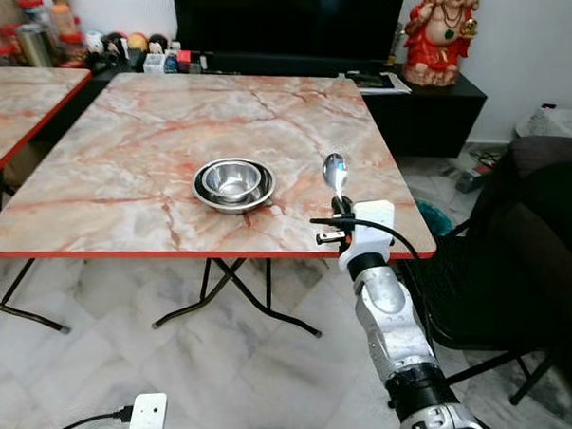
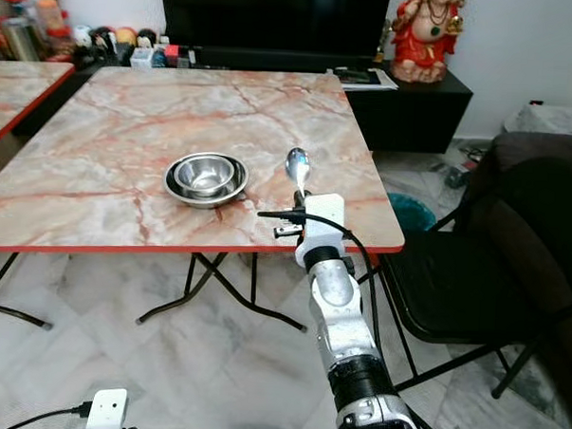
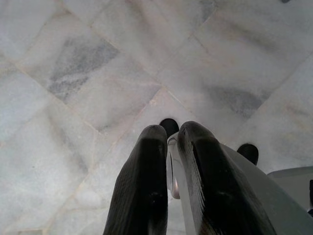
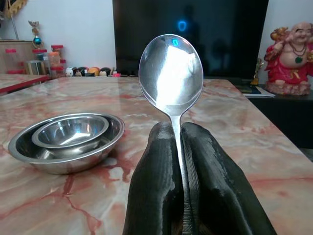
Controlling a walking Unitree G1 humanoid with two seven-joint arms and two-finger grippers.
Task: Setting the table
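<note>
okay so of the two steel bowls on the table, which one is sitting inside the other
The smaller steel bowl is the one sitting inside. It is nested in the wider, shallower steel bowl, whose rim rings it on the marble table, to the left of the spoon that the right gripper holds.

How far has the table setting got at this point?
Done: a small steel bowl sits nested in a steel dish on the marble table. In hand: the right claw grips a spoon upright beside them. Left: laying the spoon down. Left claw hangs idle.
</note>
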